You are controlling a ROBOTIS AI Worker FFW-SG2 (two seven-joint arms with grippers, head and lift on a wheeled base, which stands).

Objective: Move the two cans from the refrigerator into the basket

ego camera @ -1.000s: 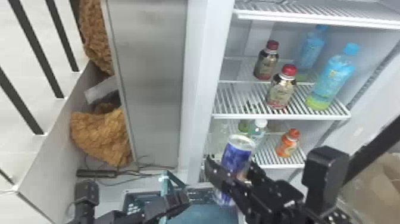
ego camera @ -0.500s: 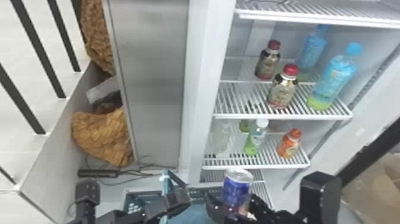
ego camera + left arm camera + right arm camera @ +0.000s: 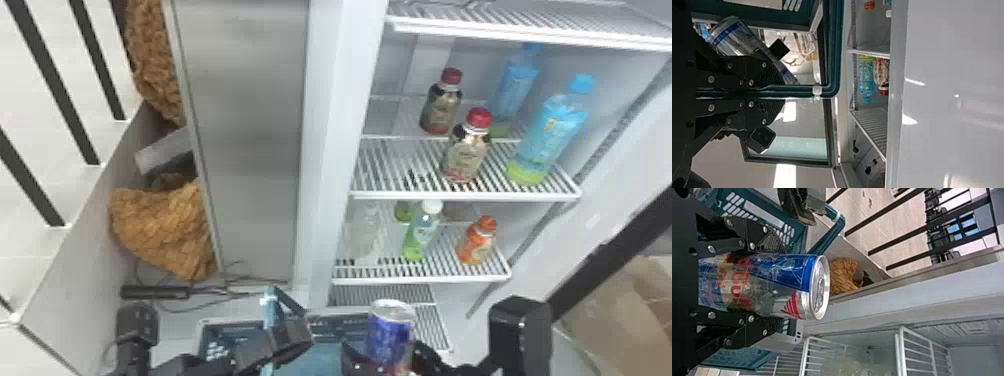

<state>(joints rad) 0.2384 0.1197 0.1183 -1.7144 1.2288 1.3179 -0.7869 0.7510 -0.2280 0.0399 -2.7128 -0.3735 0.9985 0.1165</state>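
Transfer step, by my reading: one can, blue-and-silver metal, is clear of the shelves of the white refrigerator, on the near side, beside or over the right part of the teal plastic basket; cannot tell which. First or second can: cannot tell either. Next move calls for a shift left over the basket opening, then lowering and letting go; too far right and it could catch the rim. My right gripper has the can pinched between both fingers, lid out beyond their tips, roughly upright. My left gripper is closed on the basket's teal handle, left of the can.
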